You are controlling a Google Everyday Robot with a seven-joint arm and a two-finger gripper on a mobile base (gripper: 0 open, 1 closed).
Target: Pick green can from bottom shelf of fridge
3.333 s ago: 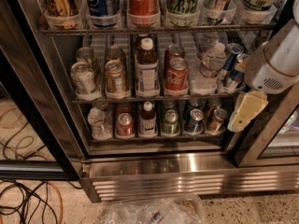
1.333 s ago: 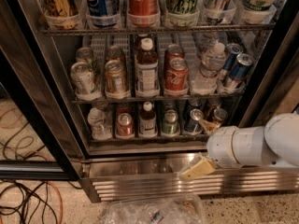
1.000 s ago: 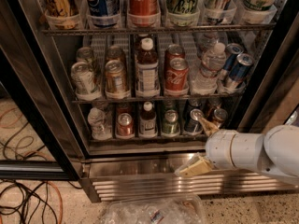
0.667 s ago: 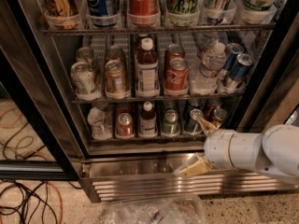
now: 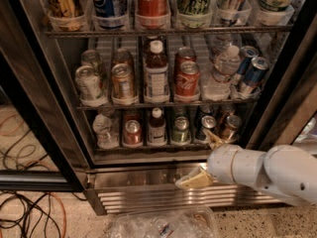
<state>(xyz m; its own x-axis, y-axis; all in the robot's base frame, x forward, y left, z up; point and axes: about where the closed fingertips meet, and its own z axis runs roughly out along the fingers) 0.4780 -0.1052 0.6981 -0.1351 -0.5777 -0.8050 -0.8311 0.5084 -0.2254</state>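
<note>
The green can [image 5: 181,130] stands upright on the bottom shelf [image 5: 148,155] of the fridge [image 5: 148,195], in a lane right of centre, its silver top showing. My gripper [image 5: 193,158] is in front of the fridge, low and to the right of the green can, just outside the shelf's front lip. It is open and empty: one cream finger [image 5: 194,180] hangs before the steel base panel, the other [image 5: 213,139] points up at the shelf's lip. The white arm comes in from the right.
On the bottom shelf also stand a clear plastic bottle [image 5: 105,131], a red-topped can [image 5: 132,132], a brown bottle [image 5: 157,127], a dark can [image 5: 206,126] and a bronze can [image 5: 230,126]. Dark door frames [image 5: 37,113] flank the opening. Cables [image 5: 25,217] and a plastic bag [image 5: 163,224] lie on the floor.
The arm came down from the upper right to the front of the base panel. Over the last second the gripper edged slightly left. The cans have not moved.
</note>
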